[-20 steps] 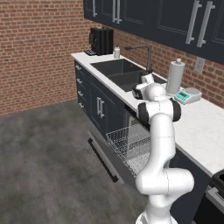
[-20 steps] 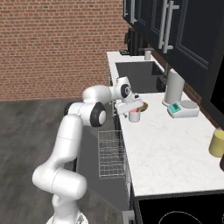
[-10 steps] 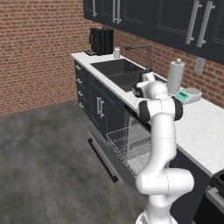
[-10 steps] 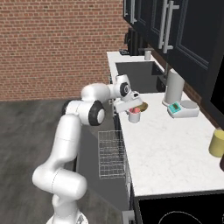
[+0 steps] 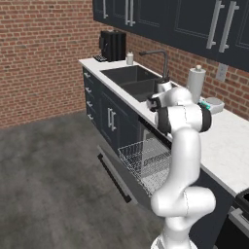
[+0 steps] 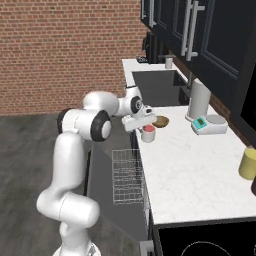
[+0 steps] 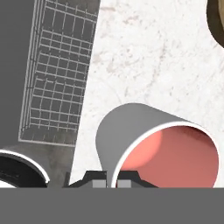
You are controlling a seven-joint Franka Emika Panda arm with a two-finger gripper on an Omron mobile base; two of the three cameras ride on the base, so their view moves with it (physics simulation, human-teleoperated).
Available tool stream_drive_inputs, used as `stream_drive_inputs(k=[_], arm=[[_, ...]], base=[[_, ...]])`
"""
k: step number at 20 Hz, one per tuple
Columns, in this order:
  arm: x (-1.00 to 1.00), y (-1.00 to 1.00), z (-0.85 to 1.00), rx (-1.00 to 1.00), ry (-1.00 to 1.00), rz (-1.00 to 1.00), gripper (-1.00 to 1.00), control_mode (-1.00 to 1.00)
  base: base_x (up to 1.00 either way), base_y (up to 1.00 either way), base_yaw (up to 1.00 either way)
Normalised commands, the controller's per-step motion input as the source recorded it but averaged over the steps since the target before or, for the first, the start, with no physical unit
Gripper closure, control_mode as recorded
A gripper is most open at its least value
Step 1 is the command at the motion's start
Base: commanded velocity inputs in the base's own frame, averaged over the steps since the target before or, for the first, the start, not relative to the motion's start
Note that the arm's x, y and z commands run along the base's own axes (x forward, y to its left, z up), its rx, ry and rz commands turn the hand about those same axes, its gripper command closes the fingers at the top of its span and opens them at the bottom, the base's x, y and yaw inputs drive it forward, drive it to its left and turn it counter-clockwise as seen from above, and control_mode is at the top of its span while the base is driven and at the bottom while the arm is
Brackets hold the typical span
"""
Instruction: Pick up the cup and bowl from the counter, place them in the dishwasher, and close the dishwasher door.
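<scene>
Claw has gone from spread to pressed onto the cup: in the hand view the two dark tips sit either side of the cup's near wall, one outside, one inside the red hollow. So it pinches the cup by its rim. Cup appears to rest on the tabletop at its front edge, though contact under it is not clear from these angles.

Bowl lies just behind the cup, nearer the wall, untouched. Rack is pulled out below and in front of the cup, with the dishwasher door dropped open.

Judgement: grasp made; lifting and lowering into the rack come next. A one-wall rim hold may let the cup swing.
</scene>
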Motion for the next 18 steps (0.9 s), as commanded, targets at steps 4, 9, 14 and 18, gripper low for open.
stream_drive_inputs(k=[4, 9, 14, 18], arm=[[-0.94, 0.93, 0.25, -0.02, -0.22, 0.00, 1.00, -1.00], [-0.81, 1.00, 0.09, 0.00, -0.11, 0.00, 1.00, -1.00], [-0.32, 0.93, -0.60, 0.01, 0.00, 0.00, 1.00, -1.00], [-0.01, 0.43, -0.81, 0.00, -0.05, 0.01, 1.00, -1.00]], base=[[0.00, 0.00, 0.00], [0.00, 0.00, 0.00], [0.00, 0.00, 0.00], [0.00, 0.00, 0.00]])
